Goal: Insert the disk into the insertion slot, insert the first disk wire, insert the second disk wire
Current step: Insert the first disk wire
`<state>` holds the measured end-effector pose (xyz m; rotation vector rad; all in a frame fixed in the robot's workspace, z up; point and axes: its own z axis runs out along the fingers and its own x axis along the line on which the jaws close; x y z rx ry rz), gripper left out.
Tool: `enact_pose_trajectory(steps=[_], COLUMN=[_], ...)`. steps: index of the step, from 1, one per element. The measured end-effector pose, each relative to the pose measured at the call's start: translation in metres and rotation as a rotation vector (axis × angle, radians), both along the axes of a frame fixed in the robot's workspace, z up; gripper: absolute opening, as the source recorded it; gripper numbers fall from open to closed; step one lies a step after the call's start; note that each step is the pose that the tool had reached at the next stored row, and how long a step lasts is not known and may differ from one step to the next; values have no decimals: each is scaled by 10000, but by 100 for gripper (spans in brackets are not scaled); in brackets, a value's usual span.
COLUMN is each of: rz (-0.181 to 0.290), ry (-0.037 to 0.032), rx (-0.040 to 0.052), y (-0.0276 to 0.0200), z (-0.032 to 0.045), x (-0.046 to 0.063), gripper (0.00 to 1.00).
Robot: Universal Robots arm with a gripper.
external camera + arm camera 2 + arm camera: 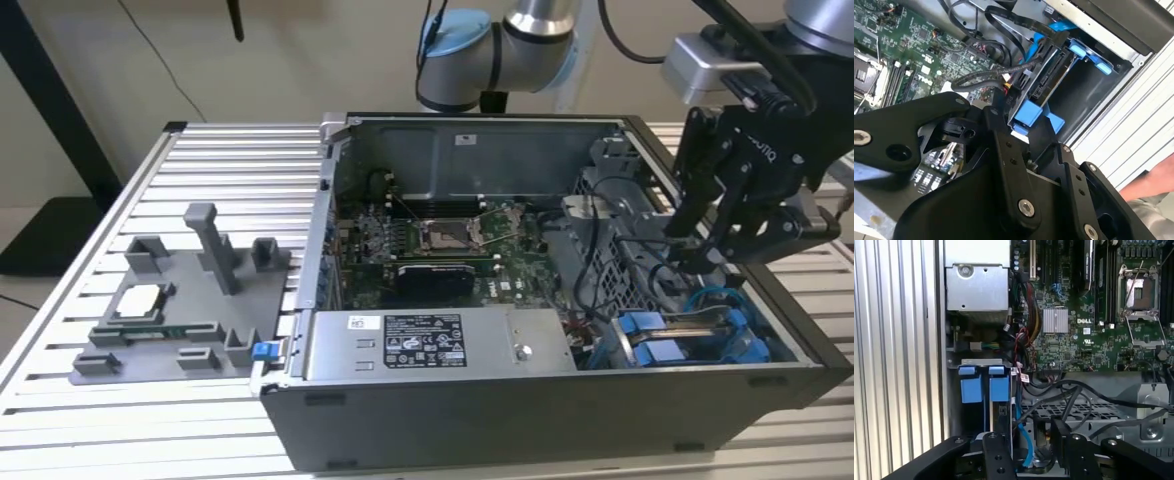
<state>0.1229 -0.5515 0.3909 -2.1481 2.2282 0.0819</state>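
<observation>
Exterior view: tool point(694, 260), grip state cannot be told; disk point(687, 326) just below it, apparently seated in insertion slot point(641, 347).
Second wrist view: disk point(1048, 77) on edge, long axis running away from tool, end with large blue tabs nearest.
First wrist view: blue wire point(1021, 437) beside tool; best pushed square, along that axis.

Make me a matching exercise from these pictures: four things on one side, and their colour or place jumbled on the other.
1. motherboard
2. power-supply box
3. claw
4. plastic stand

A. black, over the blue fittings
B. grey, labelled
C. green
D. on the slatted table

Pairs: 1-C, 2-B, 3-A, 4-D.
</observation>
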Motion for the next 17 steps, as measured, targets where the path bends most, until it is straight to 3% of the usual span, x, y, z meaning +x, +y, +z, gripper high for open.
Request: enact_pose_trajectory(steps=[5, 11, 13, 14, 17], rz=[6, 285, 389, 423, 453], ry=[-11, -17, -63, -98, -201], rx=[60, 61, 62, 67, 120], y=[47, 48, 48, 48, 48], z=[-27, -32, -36, -37, -42], x=[15, 28, 30, 30, 30], gripper=[100, 100, 100, 0, 0])
